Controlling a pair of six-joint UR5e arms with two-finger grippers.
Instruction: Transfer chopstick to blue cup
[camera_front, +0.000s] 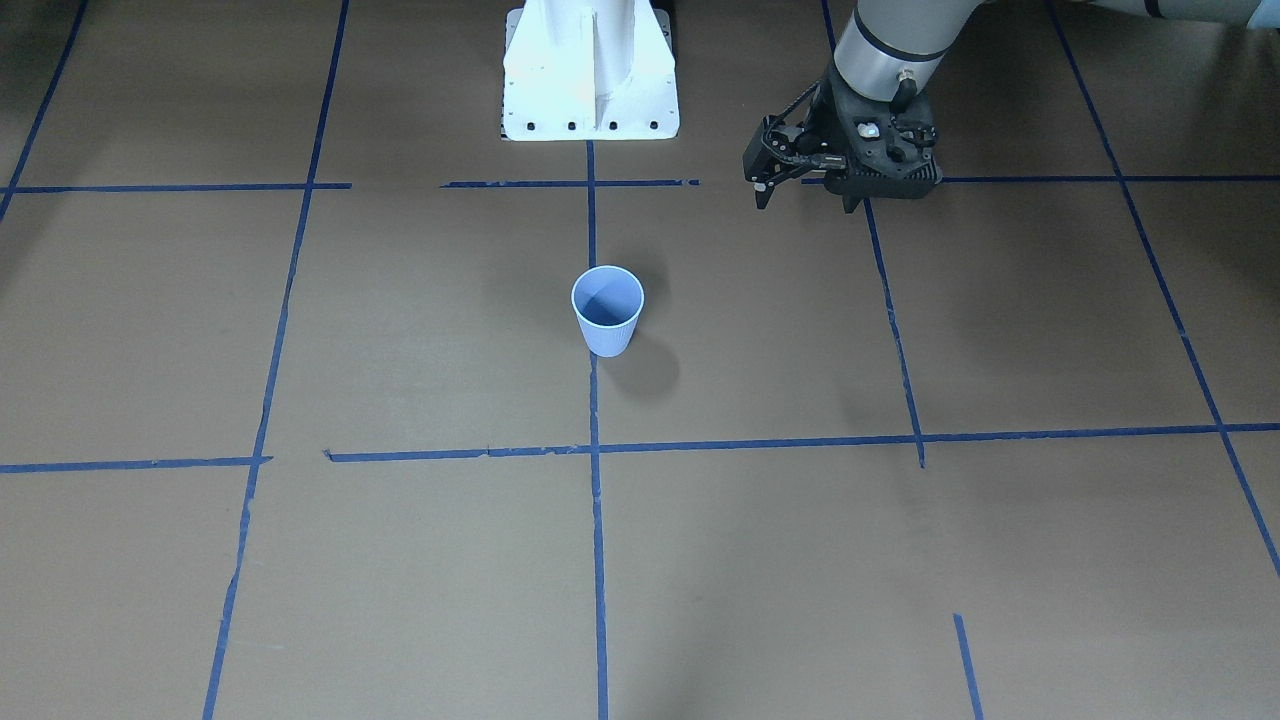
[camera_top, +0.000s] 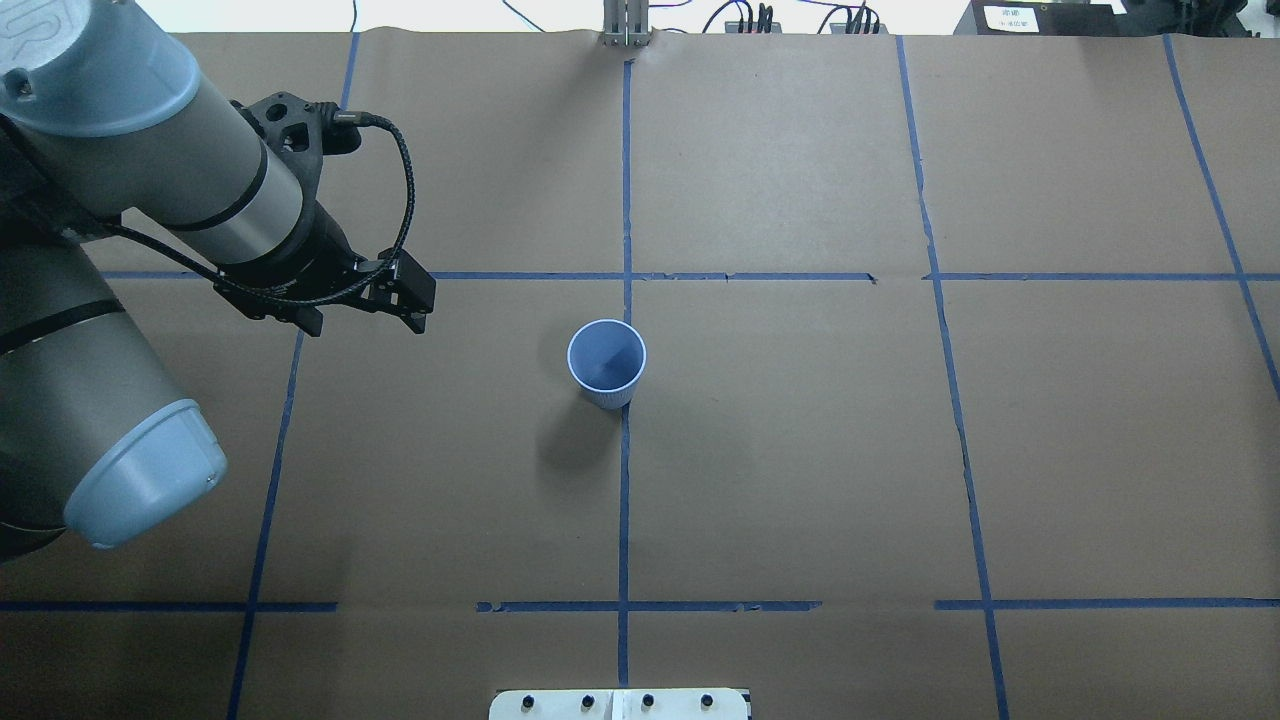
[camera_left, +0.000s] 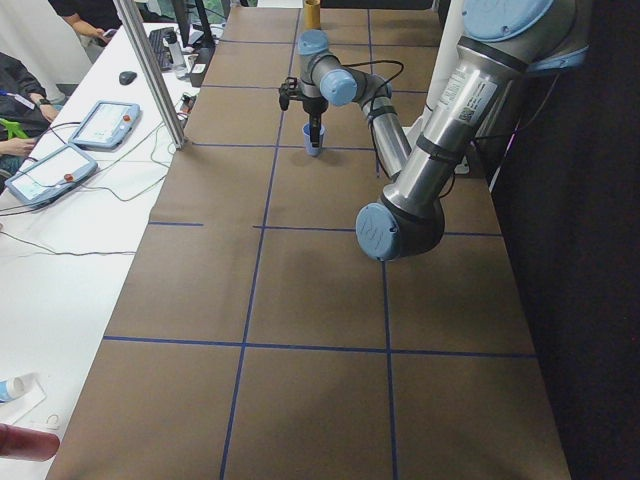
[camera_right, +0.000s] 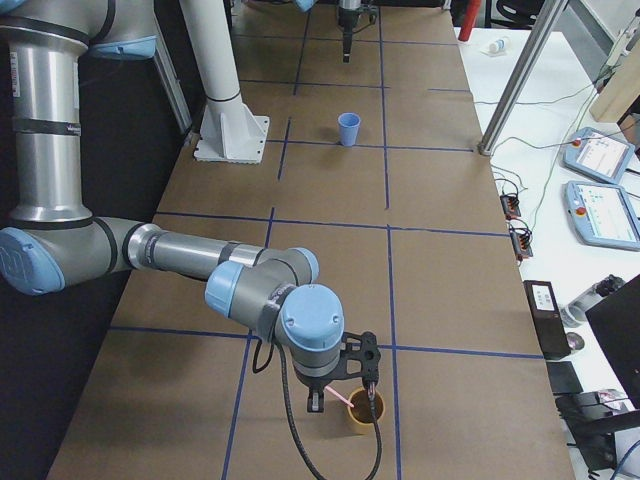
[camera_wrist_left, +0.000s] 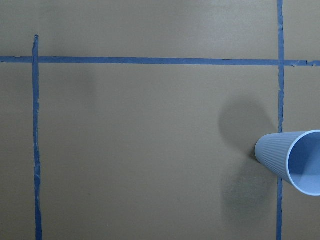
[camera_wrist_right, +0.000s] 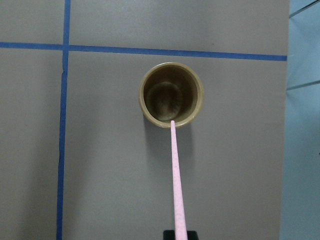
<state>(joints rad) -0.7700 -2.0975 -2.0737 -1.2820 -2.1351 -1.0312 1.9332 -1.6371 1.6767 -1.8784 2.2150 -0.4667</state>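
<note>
Left gripper (camera_top: 366, 322): hangs over the table (camera_top: 800, 450) on the robot's left of the blue cup, near it but not touching. Jaws spread, nothing between them.
Blue cup (camera_top: 607, 362): upright at mid-table on the centre tape line, empty, mouth clear.
Right gripper (camera_right: 342, 398): at the table's end on the robot's right, well apart from the blue cup. Jaws appear clamped on the chopstick's upper end, but only a sliver of them shows in the wrist view.
Chopstick (camera_wrist_right: 175, 175): pale pink, runs from the jaws down to the near rim of the brown cup (camera_wrist_right: 198, 95). I cannot tell whether the tip touches the rim.
Stage (judgement): stick barely out of the brown cup, the whole carry is ahead.
Risk, lift-out: the tip could snag the brown rim during a sideways move and tip that cup or twist the stick in the grip.
Risk, carry: the stick is held by one end only. A thin stick may pivot or slip, so the tip would point off-axis.
Risk, insertion: the blue cup looks light. A tip striking its rim or ribbed wall could topple it, and a long stick left leaning could too.
Risk, arms: the left gripper sits close to the blue cup, so the incoming right arm could crowd it.
</note>
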